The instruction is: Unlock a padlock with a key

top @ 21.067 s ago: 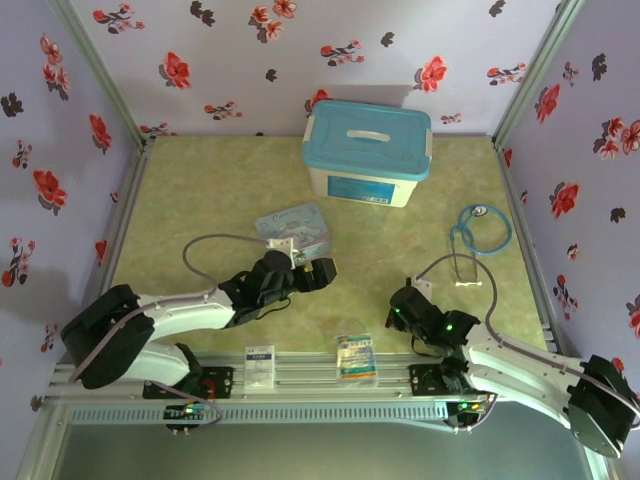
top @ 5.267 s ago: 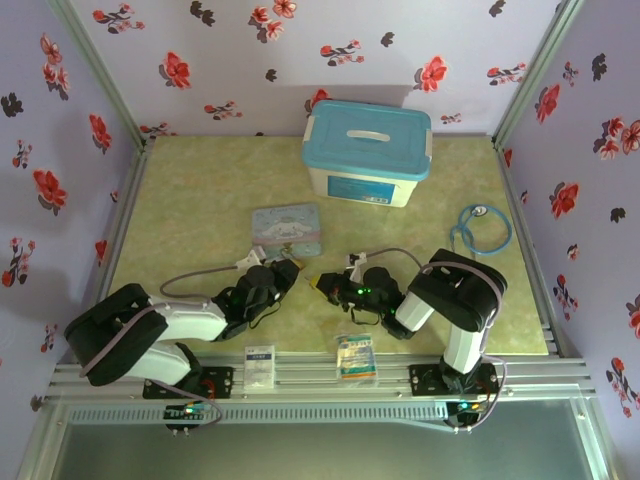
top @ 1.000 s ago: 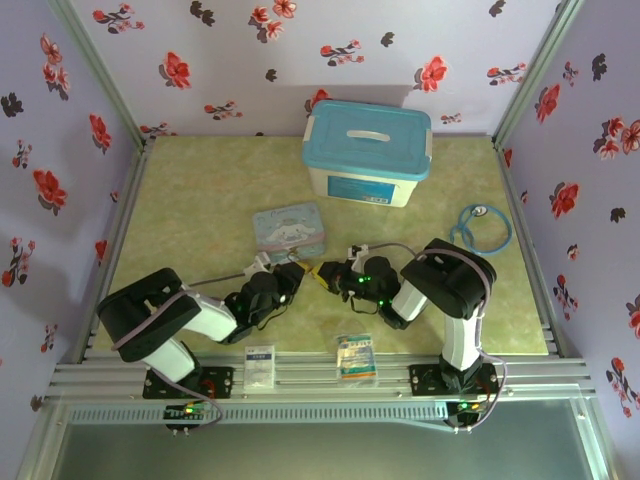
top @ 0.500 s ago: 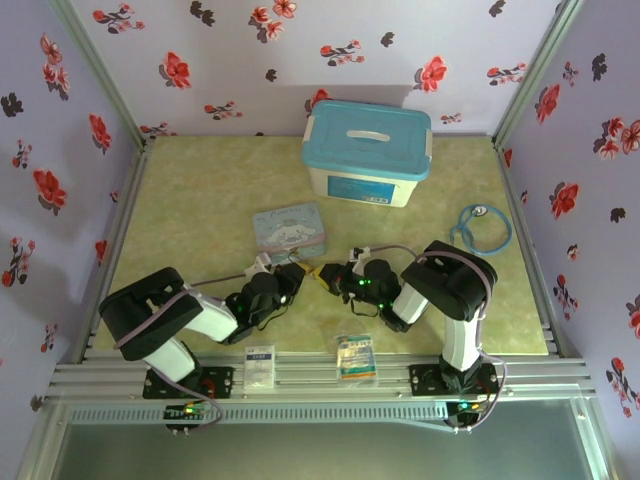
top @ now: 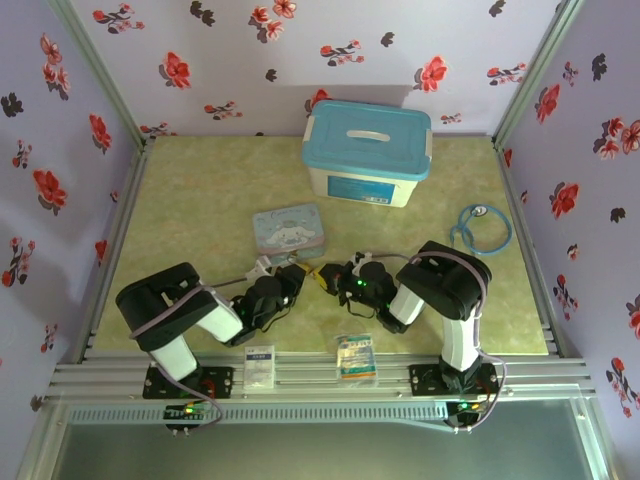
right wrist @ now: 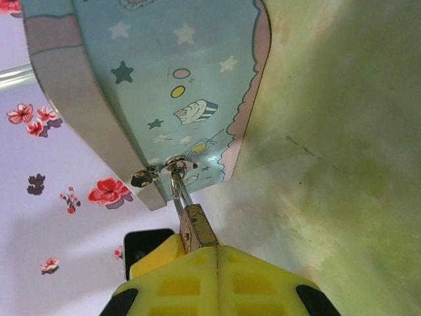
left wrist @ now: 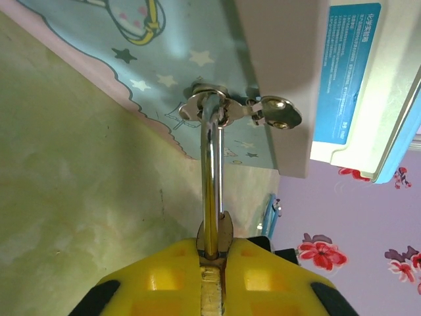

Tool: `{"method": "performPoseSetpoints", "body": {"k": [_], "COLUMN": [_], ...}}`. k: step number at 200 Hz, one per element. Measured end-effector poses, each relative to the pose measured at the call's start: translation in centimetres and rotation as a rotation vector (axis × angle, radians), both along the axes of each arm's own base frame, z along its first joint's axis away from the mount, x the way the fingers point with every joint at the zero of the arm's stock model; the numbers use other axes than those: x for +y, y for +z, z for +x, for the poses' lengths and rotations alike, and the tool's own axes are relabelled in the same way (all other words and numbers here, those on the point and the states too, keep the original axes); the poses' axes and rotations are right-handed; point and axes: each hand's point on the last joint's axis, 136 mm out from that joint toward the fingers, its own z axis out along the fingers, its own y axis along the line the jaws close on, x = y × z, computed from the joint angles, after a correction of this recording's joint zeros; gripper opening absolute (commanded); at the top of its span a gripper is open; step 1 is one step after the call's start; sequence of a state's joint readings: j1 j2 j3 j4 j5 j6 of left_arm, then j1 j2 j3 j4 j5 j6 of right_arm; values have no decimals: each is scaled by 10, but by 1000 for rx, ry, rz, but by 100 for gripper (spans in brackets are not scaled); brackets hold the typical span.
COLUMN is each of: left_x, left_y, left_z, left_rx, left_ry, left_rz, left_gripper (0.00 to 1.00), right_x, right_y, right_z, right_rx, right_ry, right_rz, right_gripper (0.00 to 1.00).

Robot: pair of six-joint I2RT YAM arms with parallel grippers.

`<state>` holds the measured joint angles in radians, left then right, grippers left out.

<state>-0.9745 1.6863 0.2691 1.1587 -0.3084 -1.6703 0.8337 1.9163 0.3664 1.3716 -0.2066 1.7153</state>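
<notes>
**Left wrist view.** My left gripper [left wrist: 212,263] has its yellow fingertips closed on the padlock [left wrist: 210,184]. A sliver of brass shows between the pads. The thin silver shackle stands straight out beyond them, edge-on, up to a small ring [left wrist: 207,105] carrying an oval metal tab [left wrist: 281,113].

**Right wrist view.** My right gripper [right wrist: 214,260] is likewise closed, right by a small flat brownish piece with a hole. This piece is the padlock's body. A thin silver loop [right wrist: 177,187] runs on from it to the same ring.

**Step in hand, as I judge it.** I am bringing the key to the keyhole. To do it well, my left arm should hold the lock rigid while my right makes only small corrections. The blade should be lined up before I push, and then turned gently. These parts are tiny, and a skewed push could twist either one out of the pads.

**Position.** Seen from above, my two sets of fingertips meet mid-table, toward the near edge and just on the near side of the cartoon tin [top: 288,228]. The padlock is at my left tips and the key at my right, close beside each other.
</notes>
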Motion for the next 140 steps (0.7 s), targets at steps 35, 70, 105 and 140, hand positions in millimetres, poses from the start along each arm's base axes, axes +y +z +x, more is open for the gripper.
{"method": "performPoseSetpoints", "body": {"k": [35, 70, 105, 140], "left_x": [0, 0, 0, -1], "left_y": [1, 0, -5, 0], "left_z": [0, 1, -1, 0], "left_rx": [-3, -3, 4, -12], "left_ry": [4, 5, 1, 6], "left_rz": [-2, -2, 11, -10], "left_gripper": [0, 0, 0, 0], "right_x": [1, 1, 3, -3], "right_y": [0, 0, -13, -13], "right_z": [0, 0, -1, 1], "right_rx": [34, -2, -34, -91], "right_ry": [-15, -9, 18, 39], "right_rz": [20, -1, -43, -66], "right_gripper": [0, 3, 24, 36]}}
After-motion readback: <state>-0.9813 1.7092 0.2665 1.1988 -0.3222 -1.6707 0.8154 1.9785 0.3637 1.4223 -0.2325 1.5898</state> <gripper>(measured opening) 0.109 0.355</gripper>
